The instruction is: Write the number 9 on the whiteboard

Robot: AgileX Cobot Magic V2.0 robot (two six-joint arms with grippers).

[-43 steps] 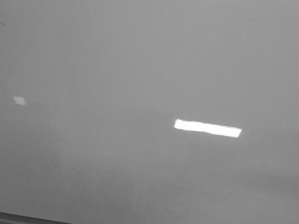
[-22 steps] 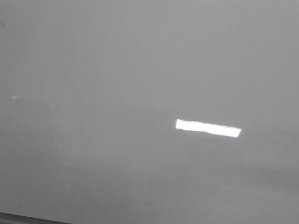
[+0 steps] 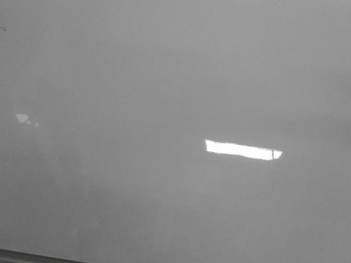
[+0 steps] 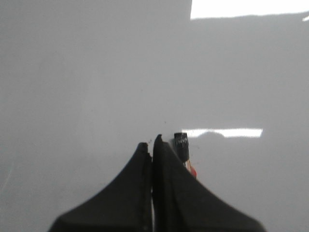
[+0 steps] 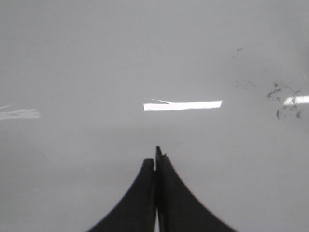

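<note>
Whiteboard (image 3: pixel 181 93): one, unmarked; two grippers, jaws closed.

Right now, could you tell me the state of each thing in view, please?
whiteboard: no 9 written on it, only faint dark smudges.
left gripper: shut, with a black-tipped object beside its fingers.
right gripper: shut, empty.

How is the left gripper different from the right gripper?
The left gripper has a small black and red thing right beside its fingers; the right gripper has nothing beside it. The right gripper looks at dark smudges on the whiteboard; the left gripper sees none. Both are black, both shut.
</note>
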